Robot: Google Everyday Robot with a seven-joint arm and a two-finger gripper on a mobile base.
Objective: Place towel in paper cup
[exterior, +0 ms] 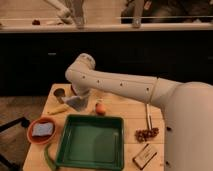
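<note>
My gripper (pixel 78 99) hangs at the end of the white arm over the back left of the wooden table (pixel 125 107), shut on the towel. The towel (pixel 75 104) is a small pale blue-grey cloth drooping from the gripper just above the tabletop. The paper cup (pixel 59 94) stands upright at the table's back left corner. It is a short way left of the gripper and apart from the cloth.
A green tray (pixel 90 141) fills the table's front middle. An orange dish with a blue-grey pad (pixel 42 130) sits at front left. Also there: a yellow object (pixel 59 109), an orange fruit (pixel 101 108), a dark red cluster (pixel 146 134) and a brown box (pixel 144 155).
</note>
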